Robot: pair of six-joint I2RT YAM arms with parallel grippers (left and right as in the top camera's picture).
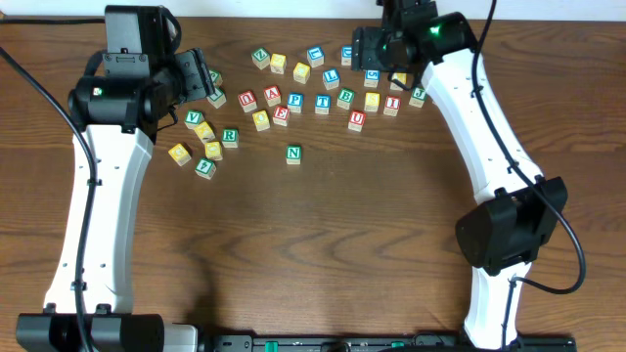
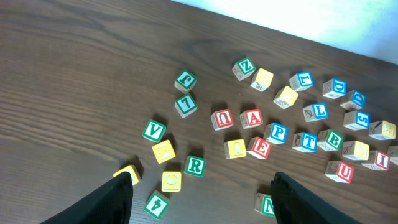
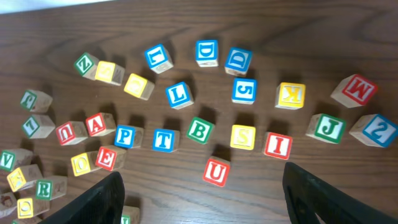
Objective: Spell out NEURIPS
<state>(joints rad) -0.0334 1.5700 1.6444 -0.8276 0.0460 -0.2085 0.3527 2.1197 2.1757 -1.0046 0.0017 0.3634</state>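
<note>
The green N cube (image 1: 293,154) stands alone. Behind it in the scatter are the green R (image 1: 229,137), red E (image 1: 281,114), blue P (image 1: 294,101), red I (image 1: 391,106), a yellow S cube (image 1: 372,102) and a red U (image 1: 356,120). My left gripper (image 2: 202,208) hangs open above the table, with the R (image 2: 194,166) ahead and the N (image 2: 266,204) by its right finger. My right gripper (image 3: 205,211) is open high over the cubes, the U (image 3: 216,172) just ahead of its jaws and the I (image 3: 277,145) beyond.
A second red U (image 1: 246,100) sits beside a red A (image 1: 272,95). Several other letter cubes spread across the back, such as the blue L (image 3: 178,94) and red M (image 3: 355,89). Yellow cubes and a green V (image 2: 153,130) cluster at the left.
</note>
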